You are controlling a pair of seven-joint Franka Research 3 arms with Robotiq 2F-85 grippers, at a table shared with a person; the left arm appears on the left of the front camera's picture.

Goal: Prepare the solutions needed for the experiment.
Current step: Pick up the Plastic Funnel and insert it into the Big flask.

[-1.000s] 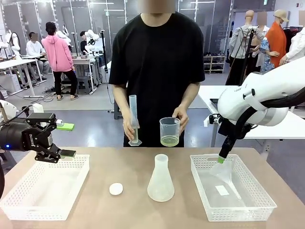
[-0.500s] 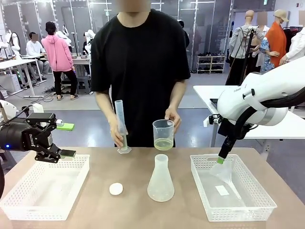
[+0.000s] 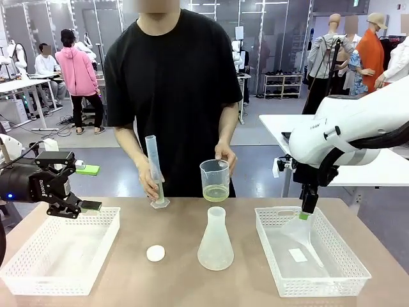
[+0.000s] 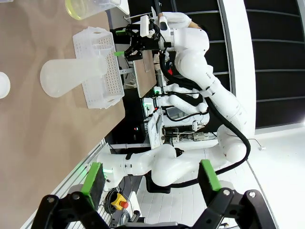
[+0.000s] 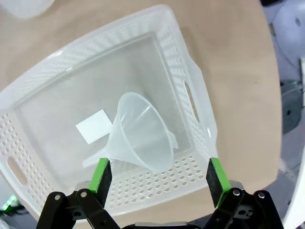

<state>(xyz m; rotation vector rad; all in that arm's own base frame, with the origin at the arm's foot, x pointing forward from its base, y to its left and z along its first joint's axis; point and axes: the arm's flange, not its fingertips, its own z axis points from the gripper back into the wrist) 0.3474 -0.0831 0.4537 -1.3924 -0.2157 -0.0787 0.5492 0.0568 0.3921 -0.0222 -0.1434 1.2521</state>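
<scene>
Brown tabletop: right end effector, fingers apart, above a funnel in a basket; left end effector apart, empty; the solutions well beyond both.

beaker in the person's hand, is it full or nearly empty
Nearly empty: the beaker holds only a shallow layer of pale yellow-green liquid at its bottom.

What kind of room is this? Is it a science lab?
Probably a robot lab set up for chemistry work. Two white robot arms flank the table; the person holds a beaker of yellow-green liquid and a measuring cylinder, with a conical flask nearby.
</scene>
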